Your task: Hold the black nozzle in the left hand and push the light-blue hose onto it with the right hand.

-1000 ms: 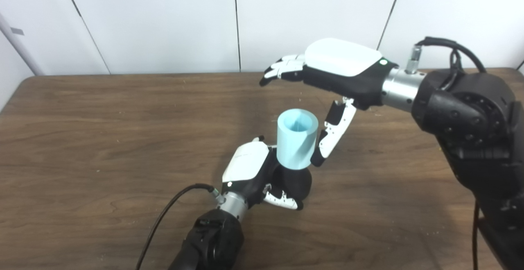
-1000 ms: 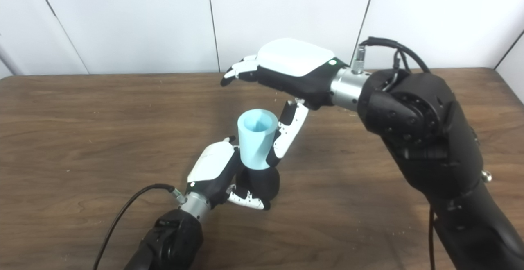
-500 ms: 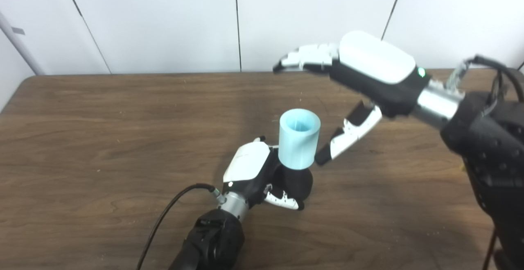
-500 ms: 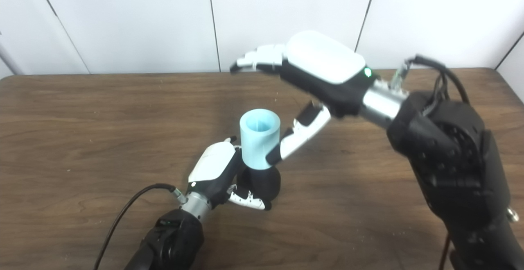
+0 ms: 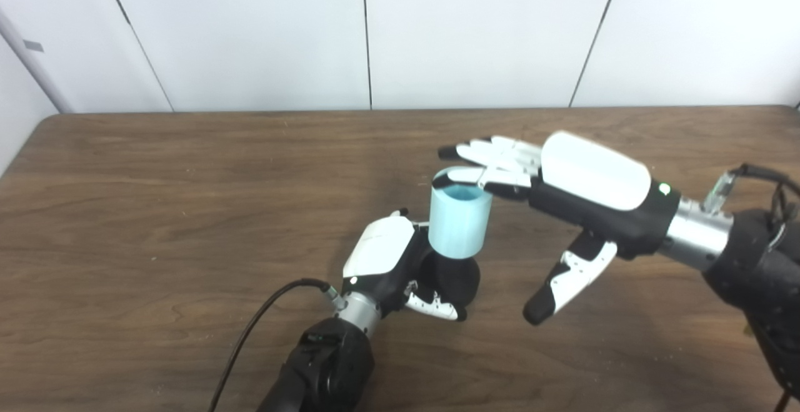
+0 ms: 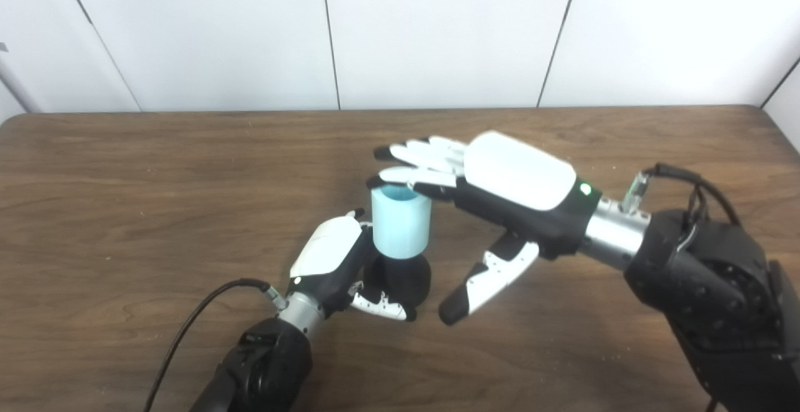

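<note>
A short light-blue hose (image 5: 459,221) stands upright on top of the black nozzle (image 5: 455,277) near the table's middle. My left hand (image 5: 390,262) is shut on the nozzle from the left, with its thumb curled under the nozzle's front. My right hand (image 5: 556,193) is open and reaches in from the right. Its flat fingers (image 5: 490,162) lie across the far rim of the hose's open top. Its thumb (image 5: 562,281) hangs down to the right, apart from the hose. The same hose (image 6: 401,221) and right hand (image 6: 494,187) appear in the right eye view.
The brown wooden table (image 5: 156,212) carries only the arms and the two parts. A black cable (image 5: 256,321) runs from my left wrist to the front edge. White wall panels (image 5: 250,30) stand behind the table's far edge.
My right hand has moved nearer to me, so its fingers now lie over the hose's top. Its thumb has left the hose's side. The left hand held still.
</note>
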You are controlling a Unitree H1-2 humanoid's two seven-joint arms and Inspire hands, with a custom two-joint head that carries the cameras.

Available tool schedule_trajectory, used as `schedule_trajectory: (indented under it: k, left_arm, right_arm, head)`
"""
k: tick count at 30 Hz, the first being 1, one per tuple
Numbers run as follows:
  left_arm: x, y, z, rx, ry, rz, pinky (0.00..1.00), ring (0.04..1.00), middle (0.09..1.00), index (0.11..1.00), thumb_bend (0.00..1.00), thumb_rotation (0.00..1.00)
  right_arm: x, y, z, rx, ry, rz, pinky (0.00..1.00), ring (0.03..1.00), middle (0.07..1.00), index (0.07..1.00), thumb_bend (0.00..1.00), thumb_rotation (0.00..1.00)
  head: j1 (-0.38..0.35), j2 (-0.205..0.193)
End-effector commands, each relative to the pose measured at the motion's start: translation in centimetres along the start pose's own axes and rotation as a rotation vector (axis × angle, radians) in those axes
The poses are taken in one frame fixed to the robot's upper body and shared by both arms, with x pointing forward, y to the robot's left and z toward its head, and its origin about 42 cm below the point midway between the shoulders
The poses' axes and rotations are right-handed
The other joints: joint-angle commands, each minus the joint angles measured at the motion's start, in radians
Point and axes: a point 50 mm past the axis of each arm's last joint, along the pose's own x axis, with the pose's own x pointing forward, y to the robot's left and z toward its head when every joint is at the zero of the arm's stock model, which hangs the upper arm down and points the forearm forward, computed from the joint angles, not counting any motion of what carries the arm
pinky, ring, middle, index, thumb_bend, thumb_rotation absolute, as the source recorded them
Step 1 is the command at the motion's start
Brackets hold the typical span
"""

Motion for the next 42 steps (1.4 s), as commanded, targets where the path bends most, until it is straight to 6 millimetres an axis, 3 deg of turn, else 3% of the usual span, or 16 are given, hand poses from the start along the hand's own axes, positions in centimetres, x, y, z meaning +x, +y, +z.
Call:
schedule_trajectory:
  k: [1, 13, 29, 41, 42]
  left_arm:
    - [-0.9, -2.9, -2.2, -0.005, 0.097, -0.164, 1.00, 0.801, 0.509, 0.483, 0.52, 0.00]
    - [-0.8, -3.1, -2.3, 0.001, 0.103, -0.176, 1.00, 0.804, 0.514, 0.480, 0.52, 0.00]
    - [-0.7, -2.8, -2.2, 0.011, 0.102, -0.184, 1.00, 0.922, 0.540, 0.468, 0.52, 0.00]
    - [-0.5, -2.7, -2.2, 0.011, 0.096, -0.183, 1.00, 0.883, 0.539, 0.468, 0.52, 0.00]
    - [-0.5, -2.7, -2.2, 0.010, 0.096, -0.183, 1.00, 0.848, 0.532, 0.471, 0.52, 0.00]
  right_arm:
    - [-0.1, -1.7, 0.4, -0.081, -0.041, -0.067, 1.00, 1.000, 1.000, 0.933, 0.72, 1.00]
    - [-0.2, -0.6, -0.2, -0.081, -0.023, -0.064, 1.00, 1.000, 1.000, 0.961, 0.72, 1.00]
    - [0.2, 0.6, -1.1, -0.032, -0.003, -0.050, 1.00, 1.000, 1.000, 0.963, 0.72, 1.00]
    - [0.6, 0.8, -0.3, -0.056, -0.030, -0.027, 1.00, 1.000, 1.000, 0.961, 0.71, 1.00]
    - [0.6, 0.7, -0.2, -0.058, -0.033, -0.026, 1.00, 1.000, 1.000, 0.961, 0.70, 1.00]
  head:
    - [0.001, 0.000]
    - [-0.001, 0.000]
    - [0.002, 0.000]
    - [-0.001, 0.006]
    - [-0.001, 0.006]
